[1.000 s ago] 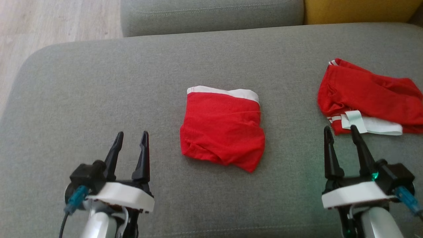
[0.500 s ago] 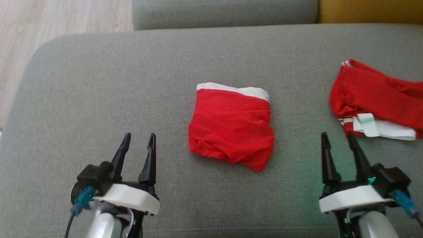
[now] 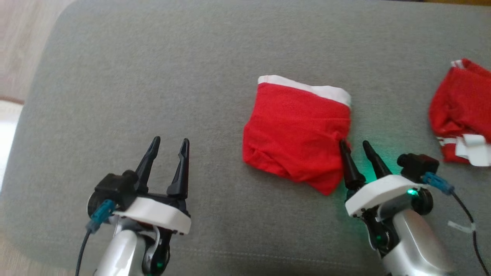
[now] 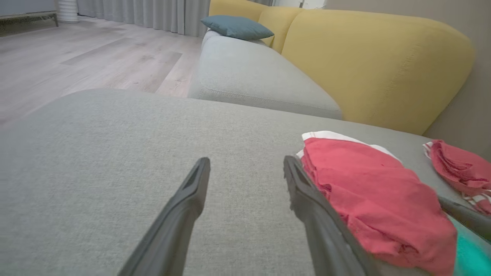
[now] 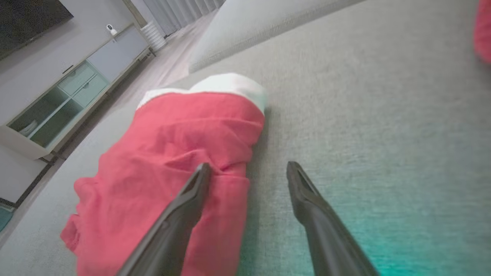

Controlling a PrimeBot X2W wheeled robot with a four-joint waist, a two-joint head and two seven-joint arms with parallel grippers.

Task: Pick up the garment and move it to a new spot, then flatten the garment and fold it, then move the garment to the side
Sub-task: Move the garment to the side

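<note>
Two dark-fingered grippers hang low over the grey sofa seat (image 3: 153,76) as I steer from afar, both spread wide and holding nothing. My right gripper (image 3: 353,142) straddles the right-hand edge of the folded red garment (image 3: 295,130): its inner finger lies over the red cloth, its outer finger over bare upholstery just beside it. I cannot tell whether the inner tip touches the fabric. Green light from the wrist tints the seat around it. The garment lies near the middle of the seat, folded into a rough square, its white waistband (image 3: 307,86) along the far edge and its near corner rumpled. My left gripper (image 3: 170,140) hovers well apart to the left of the garment, over bare cushion. A second red garment (image 3: 460,111), crumpled and with white trim, lies at the seat's right side. Beyond the seat, the left wrist view takes in a yellow backrest (image 4: 376,65), a blue cushion (image 4: 238,27) and a pale wood floor (image 4: 76,50).
</note>
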